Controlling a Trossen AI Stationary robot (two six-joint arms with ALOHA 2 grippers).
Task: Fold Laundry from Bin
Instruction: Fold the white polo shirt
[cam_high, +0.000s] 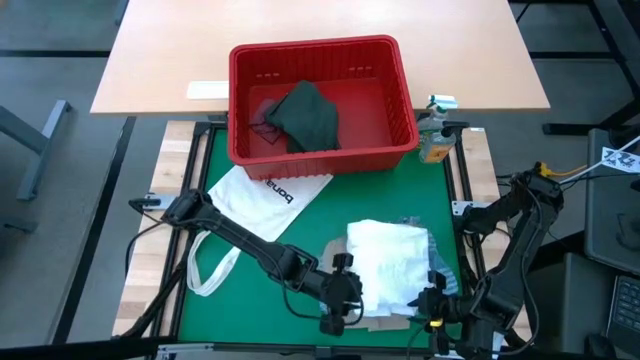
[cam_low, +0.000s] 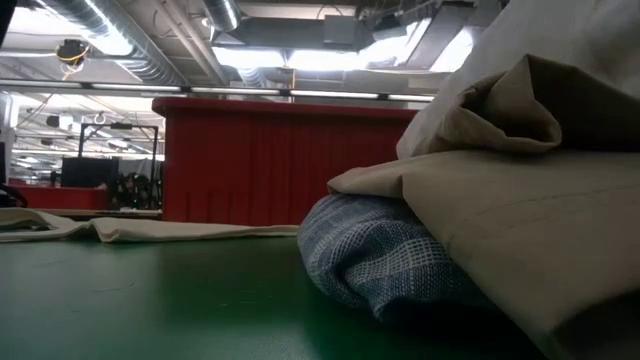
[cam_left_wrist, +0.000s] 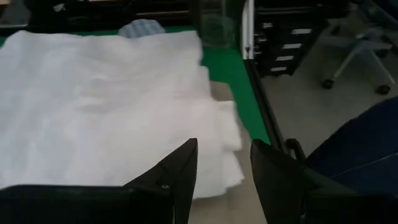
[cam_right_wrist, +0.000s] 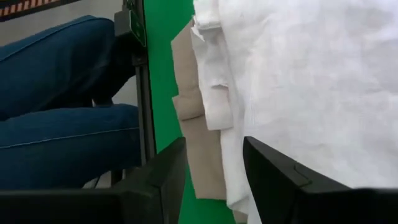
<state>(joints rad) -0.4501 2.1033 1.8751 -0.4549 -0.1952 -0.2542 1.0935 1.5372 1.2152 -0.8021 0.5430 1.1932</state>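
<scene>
- My left fingers (cam_high: 333, 322) and right fingers (cam_high: 432, 318) sit at the near edge of the folded white shirt (cam_high: 388, 262); both pairs gape, holding nothing.
- The shirt tops a stack on the green bench (cam_high: 310, 225): tan shirt (cam_low: 520, 220), blue-striped cloth (cam_low: 375, 255) beneath.
- Dark green-grey top (cam_high: 305, 115) lies in the red bin (cam_high: 320, 155), unfolded.
- Risk: a push at the edge could slide layers askew.
- White tote bag (cam_high: 262, 200): lettering unreadable.

Green table mat (cam_high: 300, 250), red bin (cam_high: 322, 100) at far edge, white tote bag (cam_high: 265, 200), stacked folded laundry (cam_high: 390, 265) near front
</scene>
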